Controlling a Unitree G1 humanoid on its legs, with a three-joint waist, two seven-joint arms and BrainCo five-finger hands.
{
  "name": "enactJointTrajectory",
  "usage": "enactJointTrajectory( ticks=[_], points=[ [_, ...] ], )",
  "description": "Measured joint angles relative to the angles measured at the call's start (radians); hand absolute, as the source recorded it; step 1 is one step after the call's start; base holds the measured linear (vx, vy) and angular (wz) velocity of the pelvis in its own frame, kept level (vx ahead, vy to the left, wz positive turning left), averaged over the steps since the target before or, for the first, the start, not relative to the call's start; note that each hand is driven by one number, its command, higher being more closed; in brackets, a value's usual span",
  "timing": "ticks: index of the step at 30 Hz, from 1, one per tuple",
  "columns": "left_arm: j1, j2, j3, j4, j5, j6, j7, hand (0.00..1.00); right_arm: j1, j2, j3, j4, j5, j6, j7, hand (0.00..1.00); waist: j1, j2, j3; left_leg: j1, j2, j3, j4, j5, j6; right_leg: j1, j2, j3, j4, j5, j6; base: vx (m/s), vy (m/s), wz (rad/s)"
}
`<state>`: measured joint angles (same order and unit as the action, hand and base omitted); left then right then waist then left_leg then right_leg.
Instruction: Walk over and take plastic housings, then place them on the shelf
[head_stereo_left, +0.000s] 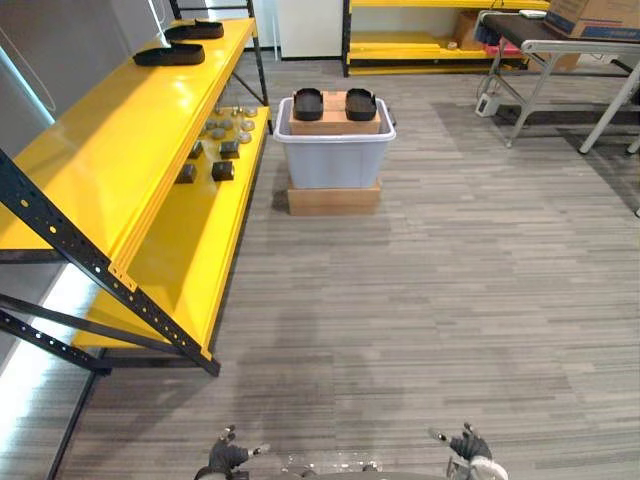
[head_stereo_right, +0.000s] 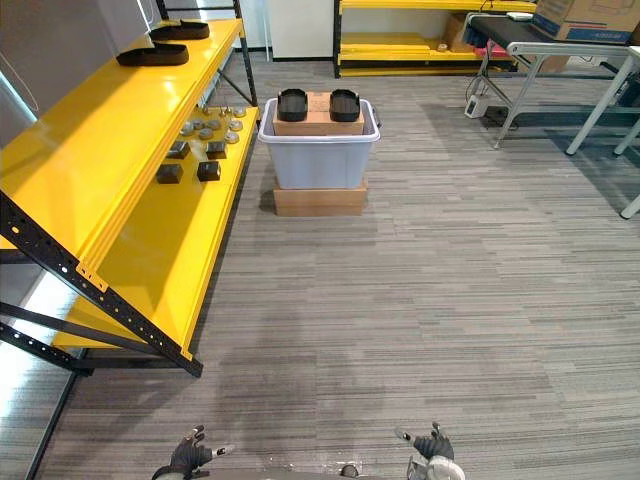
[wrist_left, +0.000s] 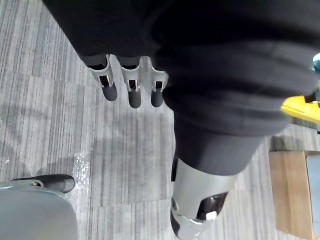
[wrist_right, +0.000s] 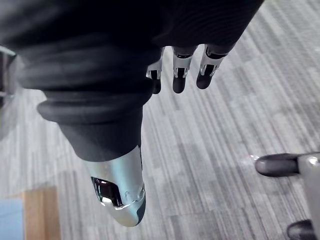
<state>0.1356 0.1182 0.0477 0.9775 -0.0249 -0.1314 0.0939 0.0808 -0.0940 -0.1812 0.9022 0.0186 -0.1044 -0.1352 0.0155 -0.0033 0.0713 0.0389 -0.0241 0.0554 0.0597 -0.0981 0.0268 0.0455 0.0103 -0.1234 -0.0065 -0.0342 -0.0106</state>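
In the left eye view, two black plastic housings (head_stereo_left: 308, 102) lie side by side on a cardboard box (head_stereo_left: 335, 124) that sits in the top of a pale grey bin (head_stereo_left: 335, 155). The bin stands on a second cardboard box (head_stereo_left: 333, 198) on the striped grey floor (head_stereo_left: 430, 300), just off the far end of the yellow shelf (head_stereo_left: 130, 130). Two further housings (head_stereo_left: 168, 54) lie at the far end of the shelf's upper level. On the lower level, toward its far end, sit small parts (head_stereo_left: 215, 150), some dark, some round and grey, too small to identify. The left hand (head_stereo_left: 228, 457) and right hand (head_stereo_left: 468, 445) show at the bottom edge, well apart from the bin. The right eye view, like the left, shows a grey-legged table (head_stereo_right: 545, 45) at the far right. In the left wrist view, the left hand's fingers (wrist_left: 130, 87) hang straight above bare floor, holding nothing. In the right wrist view, the right hand's fingers (wrist_right: 179, 72) are likewise straight and empty.
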Motion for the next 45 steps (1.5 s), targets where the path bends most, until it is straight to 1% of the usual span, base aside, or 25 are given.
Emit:
enactJointTrajectory(
  ticks=[1,4,6,20,24,26,28,31,32,33,34,35,36,37,38,39,40,41,42,43,44,45],
  points=[
    [0.004,0.0,0.0,-0.015,0.002,-0.004,0.0,0.0,-0.003,-0.001,0.005,-0.015,-0.039,-0.002,0.001,0.0,0.0,0.003,0.002,0.008,-0.002,-0.001,-0.011,0.004,-0.002,0.004,-0.002,-0.004,-0.002,0.0,0.0,0.01,0.014,0.05],
    [0.003,0.0,0.0,-0.046,0.021,-0.011,-0.001,0.0,-0.01,-0.012,0.035,-0.026,-0.092,-0.003,0.004,0.0,0.0,0.01,0.008,0.007,-0.006,-0.008,-0.017,0.008,-0.001,0.004,-0.006,-0.01,-0.004,0.0,0.0,0.01,0.021,0.07],
    [0.004,0.0,0.0,-0.058,0.035,-0.012,-0.001,0.0,-0.014,-0.014,0.039,-0.025,-0.108,-0.003,0.005,0.0,0.0,0.012,0.01,0.007,-0.008,-0.009,-0.018,0.008,-0.001,0.004,-0.008,-0.01,-0.005,0.0,0.0,0.0,0.013,0.02],
    [0.02,0.003,0.0,-0.148,0.043,-0.012,-0.001,0.0,-0.015,-0.04,0.034,-0.025,-0.103,0.004,0.005,0.0,-0.001,0.012,0.012,0.004,-0.01,-0.008,-0.027,0.008,-0.001,0.0,-0.011,-0.009,-0.014,0.001,0.003,0.0,0.0,0.0],
    [0.011,0.006,0.003,-0.163,0.043,-0.01,0.003,0.0,-0.042,-0.044,0.028,-0.025,-0.097,0.007,0.003,0.0,-0.001,0.011,0.031,-0.011,-0.01,0.002,-0.023,0.007,0.0,-0.018,-0.01,0.001,-0.012,0.002,0.004,0.02,0.014,-0.07],
    [0.013,0.006,0.003,-0.192,0.04,-0.01,0.007,0.0,-0.065,-0.044,0.009,-0.025,-0.091,0.014,0.0,0.0,0.0,0.013,0.038,-0.033,-0.01,0.01,-0.004,0.0,0.008,-0.036,-0.011,0.01,-0.009,0.005,0.008,0.02,0.032,-0.14],
    [0.013,0.006,0.008,-0.214,0.038,-0.01,0.019,0.0,-0.094,-0.049,-0.01,-0.025,-0.084,0.026,-0.008,0.0,0.002,0.019,0.048,-0.061,-0.006,0.029,0.055,-0.038,0.014,-0.047,-0.01,0.029,0.001,0.004,0.014,0.02,0.051,-0.26],
    [0.013,0.006,0.015,-0.235,0.036,-0.01,0.021,0.0,-0.117,-0.066,-0.011,-0.025,-0.067,0.028,-0.019,0.0,0.003,0.036,0.058,-0.09,0.001,0.045,0.129,-0.089,0.028,-0.063,-0.009,0.048,0.034,-0.012,0.035,0.02,0.074,-0.21],
    [0.012,0.006,0.015,-0.238,0.036,-0.01,0.022,0.0,-0.121,-0.07,-0.013,-0.025,-0.067,0.028,-0.02,0.0,0.004,0.039,0.058,-0.098,0.002,0.05,0.142,-0.098,0.031,-0.073,-0.009,0.053,0.048,-0.021,0.043,0.01,0.11,-0.29],
    [0.013,0.005,0.028,-0.256,0.036,-0.009,0.022,0.0,-0.133,-0.074,-0.028,-0.026,-0.063,0.029,-0.022,0.0,0.006,0.049,0.065,-0.129,0.003,0.066,0.199,-0.142,0.043,-0.137,-0.017,0.071,0.172,-0.084,0.056,0.01,0.113,-0.25],
    [0.013,0.006,0.032,-0.263,0.035,-0.009,0.022,0.0,-0.132,-0.073,-0.033,-0.026,-0.059,0.031,-0.024,0.0,0.006,0.048,0.068,-0.134,0.002,0.072,0.22,-0.156,0.048,-0.161,-0.025,0.072,0.229,-0.114,0.065,0.03,0.118,-0.19],
    [0.01,0.012,0.033,-0.273,0.034,-0.009,0.022,0.0,-0.131,-0.072,-0.04,-0.026,-0.058,0.04,-0.028,0.0,0.005,0.041,0.083,-0.129,-0.014,0.078,0.254,-0.176,0.054,-0.221,-0.052,0.07,0.397,-0.178,0.088,0.03,0.1,0.03],
    [0.009,0.014,0.032,-0.274,0.033,-0.009,0.022,0.0,-0.131,-0.072,-0.041,-0.026,-0.057,0.041,-0.031,0.0,0.003,0.04,0.089,-0.122,-0.019,0.076,0.259,-0.181,0.061,-0.255,-0.064,0.065,0.467,-0.199,0.099,0.11,0.132,0.09],
    [-0.001,0.019,0.032,-0.277,0.032,-0.008,0.023,0.0,-0.132,-0.072,-0.042,-0.026,-0.052,0.042,-0.036,0.0,0.002,0.035,0.104,-0.099,-0.03,0.075,0.254,-0.183,0.064,-0.291,-0.089,0.039,0.551,-0.225,0.105,0.14,0.111,0.13],
    [-0.004,0.023,0.032,-0.279,0.031,-0.008,0.023,0.0,-0.134,-0.073,-0.043,-0.026,-0.046,0.042,-0.037,0.0,0.001,0.037,0.109,-0.091,-0.028,0.068,0.253,-0.186,0.059,-0.319,-0.099,0.005,0.559,-0.238,0.108,0.2,0.098,0.19],
    [-0.012,0.029,0.032,-0.283,0.031,-0.008,0.026,0.0,-0.141,-0.073,-0.043,-0.026,-0.045,0.042,-0.037,0.0,0.001,0.04,0.114,-0.089,-0.018,0.056,0.252,-0.191,0.053,-0.344,-0.1,-0.024,0.532,-0.237,0.108,0.16,0.045,0.17],
    [-0.018,0.029,0.032,-0.283,0.03,-0.008,0.027,0.0,-0.144,-0.074,-0.043,-0.026,-0.044,0.042,-0.037,0.0,0.001,0.042,0.117,-0.086,-0.014,0.052,0.249,-0.192,0.051,-0.35,-0.099,-0.032,0.522,-0.237,0.108,0.18,-0.002,0.16],
    [-0.031,0.032,0.032,-0.283,0.025,-0.008,0.04,0.0,-0.164,-0.075,-0.043,-0.025,-0.034,0.042,-0.038,0.0,0.001,0.045,0.138,-0.066,0.003,0.044,0.231,-0.197,0.05,-0.373,-0.093,-0.057,0.475,-0.23,0.111,0.19,-0.043,0.04],
    [-0.034,0.032,0.032,-0.282,0.016,-0.008,0.045,0.0,-0.186,-0.076,-0.039,-0.025,-0.026,0.042,-0.039,0.0,0.0,0.045,0.146,-0.051,0.021,0.042,0.209,-0.199,0.045,-0.405,-0.082,-0.067,0.397,-0.187,0.11,0.21,-0.058,-0.01],
    [-0.035,0.033,0.032,-0.281,0.015,-0.008,0.046,0.0,-0.194,-0.076,-0.038,-0.025,-0.025,0.042,-0.04,0.0,0.0,0.04,0.149,-0.038,0.026,0.042,0.194,-0.199,0.039,-0.418,-0.079,-0.069,0.349,-0.152,0.107,0.25,-0.089,-0.02],
    [-0.04,0.037,0.032,-0.281,0.015,-0.008,0.052,0.0,-0.204,-0.079,-0.038,-0.025,-0.024,0.042,-0.041,0.0,-0.002,0.023,0.16,0.0,0.025,0.04,0.161,-0.2,0.026,-0.43,-0.085,-0.066,0.26,-0.087,0.103,0.31,-0.14,0.12],
    [-0.046,0.039,0.027,-0.28,0.015,-0.008,0.061,0.0,-0.203,-0.083,-0.038,-0.025,-0.024,0.042,-0.046,0.0,-0.005,0.005,0.169,0.037,0.021,0.03,0.143,-0.212,0.004,-0.44,-0.102,-0.064,0.218,-0.027,0.098,0.34,-0.17,0.24]
  ],
)
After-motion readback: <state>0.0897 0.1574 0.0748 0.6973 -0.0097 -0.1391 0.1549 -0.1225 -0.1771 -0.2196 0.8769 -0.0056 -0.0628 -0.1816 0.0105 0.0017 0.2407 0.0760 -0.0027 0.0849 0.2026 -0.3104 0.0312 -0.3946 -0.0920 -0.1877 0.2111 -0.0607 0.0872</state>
